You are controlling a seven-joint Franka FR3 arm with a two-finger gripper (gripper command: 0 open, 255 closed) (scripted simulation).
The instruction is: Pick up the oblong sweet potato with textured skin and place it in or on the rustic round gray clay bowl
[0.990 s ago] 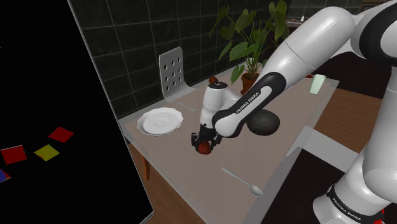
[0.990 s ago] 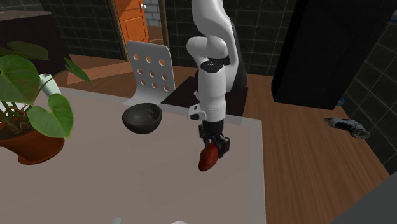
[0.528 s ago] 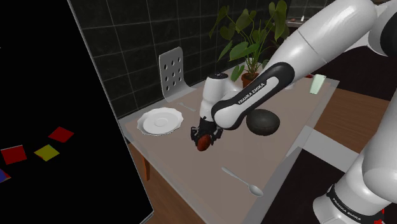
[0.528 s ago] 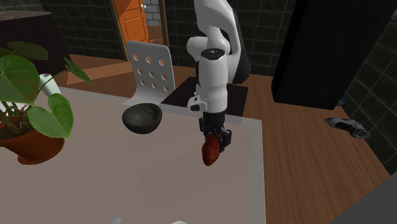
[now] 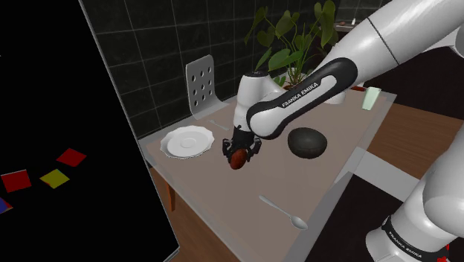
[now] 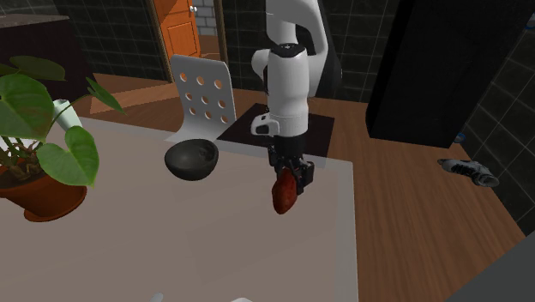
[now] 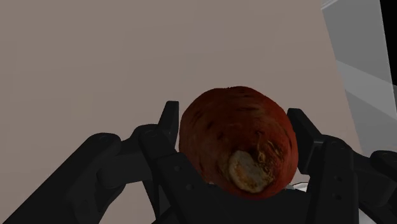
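The reddish-brown sweet potato (image 5: 238,158) (image 6: 284,194) (image 7: 238,141) hangs end-down above the table, clasped in my black gripper (image 5: 239,152) (image 6: 288,178) (image 7: 234,137), whose fingers press on both its sides. It is well clear of the tabletop. The dark gray round bowl (image 5: 308,142) (image 6: 192,159) stands upright on the table, to the shoulder view's right of the gripper and to the second exterior view's left of it, some way off.
A white plate (image 5: 189,141) lies to the shoulder view's left of the gripper. A spoon (image 5: 283,212) rests near the table's front edge. A potted plant (image 6: 39,137) and a pale cup (image 5: 372,98) stand at the far end. A white perforated chair (image 6: 202,96) stands beside the table (image 6: 197,244).
The gripper has lifted the sweet potato higher off the table, and it has drifted slightly toward the second exterior view's right.
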